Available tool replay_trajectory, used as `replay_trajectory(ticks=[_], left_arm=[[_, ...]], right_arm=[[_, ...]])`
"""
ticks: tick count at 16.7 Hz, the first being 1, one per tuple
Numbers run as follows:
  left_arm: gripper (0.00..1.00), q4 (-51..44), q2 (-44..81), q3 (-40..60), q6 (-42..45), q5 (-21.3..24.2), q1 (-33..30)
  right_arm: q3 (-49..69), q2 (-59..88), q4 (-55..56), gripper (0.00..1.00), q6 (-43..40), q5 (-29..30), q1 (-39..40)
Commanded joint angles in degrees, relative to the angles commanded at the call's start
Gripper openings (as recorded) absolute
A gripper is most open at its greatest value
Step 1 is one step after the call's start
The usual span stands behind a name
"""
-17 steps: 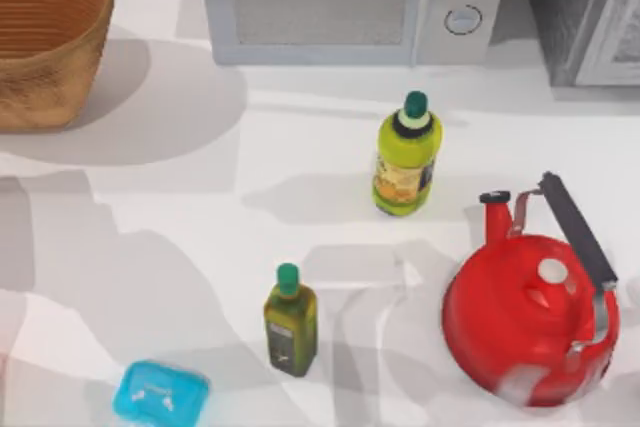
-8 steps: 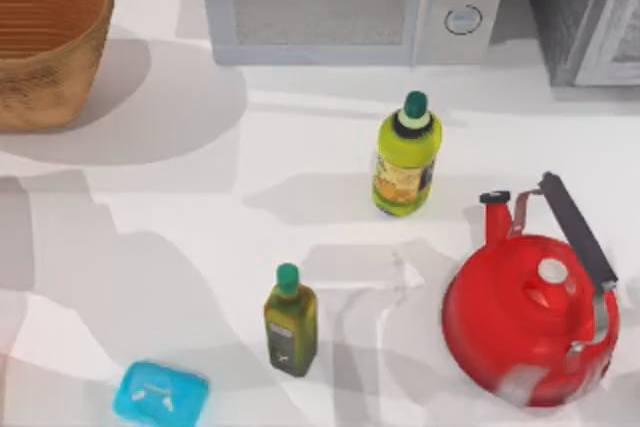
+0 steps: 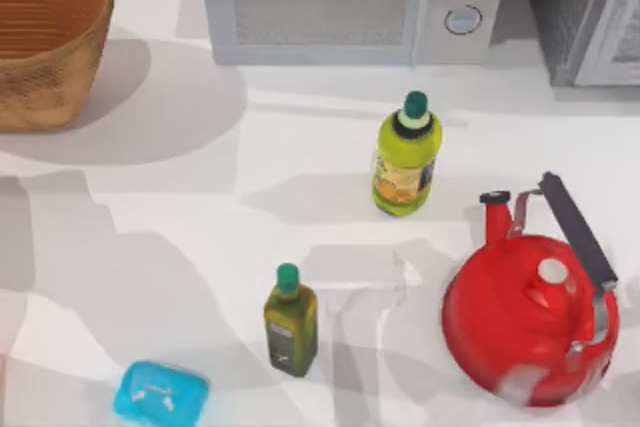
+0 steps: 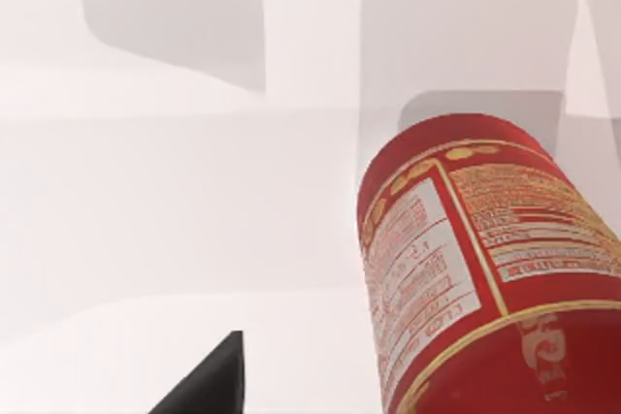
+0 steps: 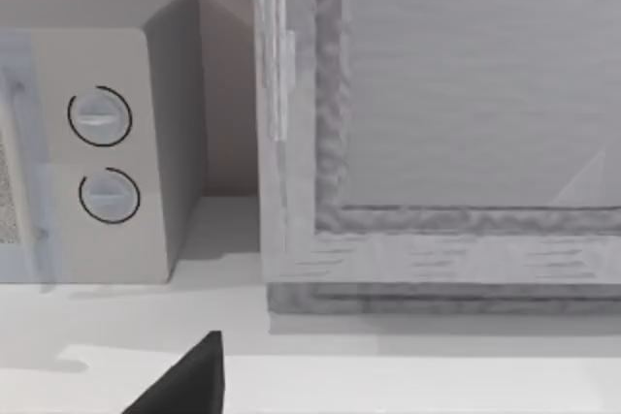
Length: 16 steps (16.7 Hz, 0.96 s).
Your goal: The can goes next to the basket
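Left gripper (image 4: 209, 380) close beside the can (image 4: 485, 269), apart from it

Bright even light; soft grey shadows on table (image 3: 200, 207).

can (image 4: 485, 269) | label print (white panels) | unreadable

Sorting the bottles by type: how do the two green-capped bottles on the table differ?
The bright lime-green bottle is fatter, with a yellow-orange label, and stands nearer the microwave. The dark olive oil bottle is slimmer and darker, standing toward the table's front near the blue box. Both stand upright with green caps.
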State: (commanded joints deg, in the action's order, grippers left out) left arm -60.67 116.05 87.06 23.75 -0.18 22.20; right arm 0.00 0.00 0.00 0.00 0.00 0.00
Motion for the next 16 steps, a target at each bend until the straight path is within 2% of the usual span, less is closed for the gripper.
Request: replay_trajectory(ticks=[5, 16], left_arm=[[1.0, -0.17, 0.02, 0.15, 0.03, 0.0, -0.05], [1.0, -8.44, -1.72, 6.73, -0.08, -0.01, -0.13]], right_arm=[[0.0, 0.0, 0.0, 1.0, 0.0, 0.0, 0.0], [0.0, 0.0, 0.0, 1.0, 0.0, 0.0, 0.0]])
